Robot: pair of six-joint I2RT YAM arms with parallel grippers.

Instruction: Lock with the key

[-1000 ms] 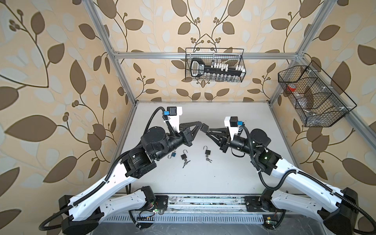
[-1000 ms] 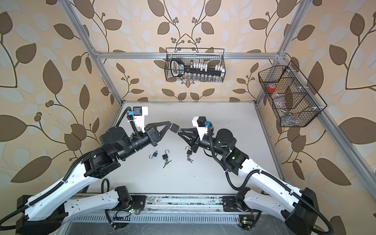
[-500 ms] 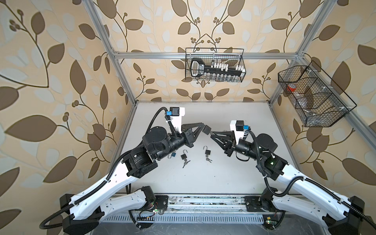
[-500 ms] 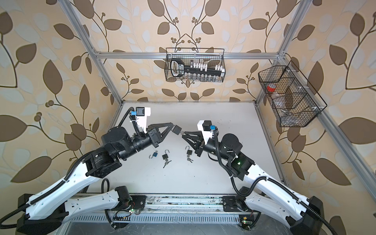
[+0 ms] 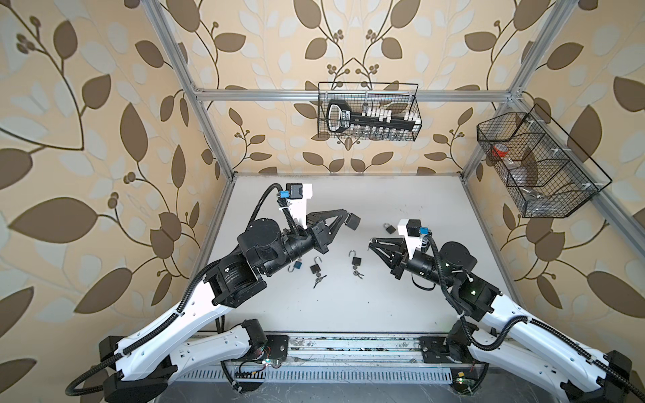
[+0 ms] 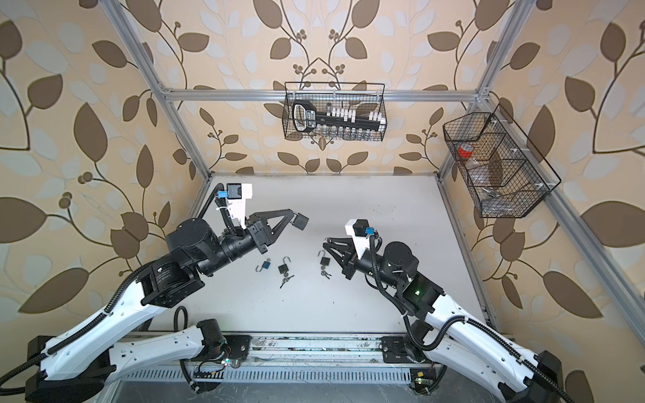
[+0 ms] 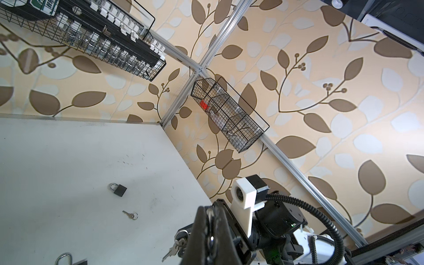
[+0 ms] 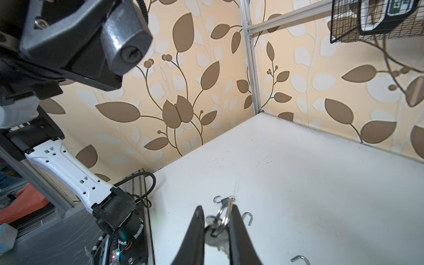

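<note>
As your left claw, clamping the dark metal padlock, parts from the right claw pinching the silver key — realign.

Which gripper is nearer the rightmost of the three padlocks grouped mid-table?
Right. The right gripper, gripping a key, hangs close by that padlock; the left gripper, holding another padlock, is farther off to its left.

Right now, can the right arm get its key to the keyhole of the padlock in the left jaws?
Probably yes. The padlock hangs in the air in the left jaws, its keyhole turned toward the right arm, and only open air lies between it and the key.
</note>
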